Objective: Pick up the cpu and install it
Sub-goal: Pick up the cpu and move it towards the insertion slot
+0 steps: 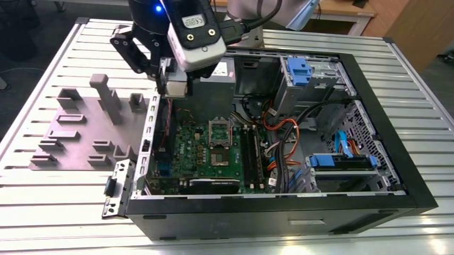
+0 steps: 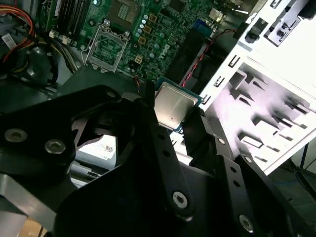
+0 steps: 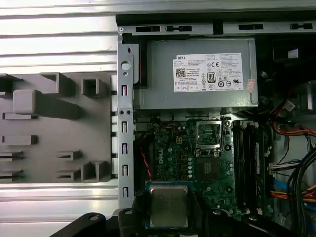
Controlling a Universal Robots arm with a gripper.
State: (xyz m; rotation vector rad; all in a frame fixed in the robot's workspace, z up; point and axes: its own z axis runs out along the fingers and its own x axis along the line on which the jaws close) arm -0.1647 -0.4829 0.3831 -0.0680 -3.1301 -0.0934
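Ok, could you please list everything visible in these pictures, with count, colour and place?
cpu: one, silvery-grey, held in the gripper.
computer case: one, black, open, on the table.
motherboard: one, green, inside the case.
socket: one, silver frame, on the motherboard.
power supply: one, grey, inside the case.
fixture plate: one, grey, on the table, at the exterior view's left of the case.
table: one, silver, slatted, under everything.
gripper: one, black, shut on the cpu.

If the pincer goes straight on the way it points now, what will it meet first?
Probably the motherboard, beside the socket rather than on it; the cpu held in the pincer would touch first. Depth is unclear.
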